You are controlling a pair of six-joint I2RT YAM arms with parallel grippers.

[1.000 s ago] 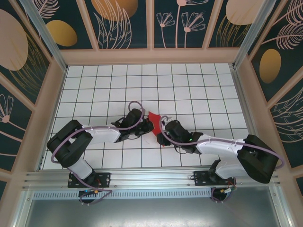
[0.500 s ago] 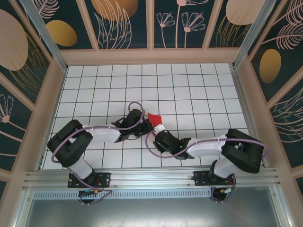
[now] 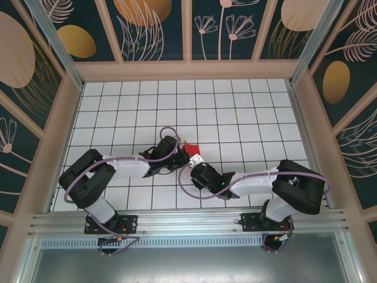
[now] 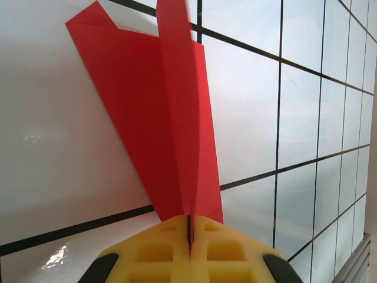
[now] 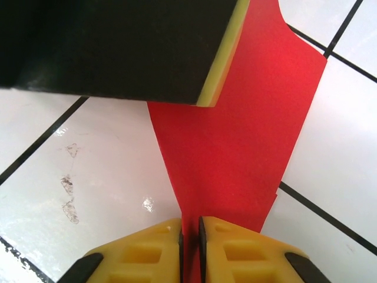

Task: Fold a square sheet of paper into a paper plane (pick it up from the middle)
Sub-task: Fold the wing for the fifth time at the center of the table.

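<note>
The square sheet of paper is folded into a narrow creased red dart, the paper plane [image 3: 192, 145], lying over the white grid near the middle. In the left wrist view the paper plane [image 4: 159, 112] has a raised centre fold, and my left gripper [image 4: 189, 219] is shut on its near end. My right gripper [image 5: 189, 223] has closed to a thin gap, and the paper plane [image 5: 241, 135] runs between its pads. The left gripper's finger [image 5: 118, 47] hangs over the paper from above. From the top, the left gripper [image 3: 181, 155] and right gripper [image 3: 197, 160] meet at the paper.
The white gridded table [image 3: 235, 112] is walled by wooden panels on three sides. A metal rail [image 3: 188, 221] runs along the near edge by the arm bases. A few scuff marks [image 5: 68, 188] show on the table by the right gripper.
The right arm swung left and drew in toward the paper, and its jaws narrowed onto the red fold. The left arm and its grip stayed put.
</note>
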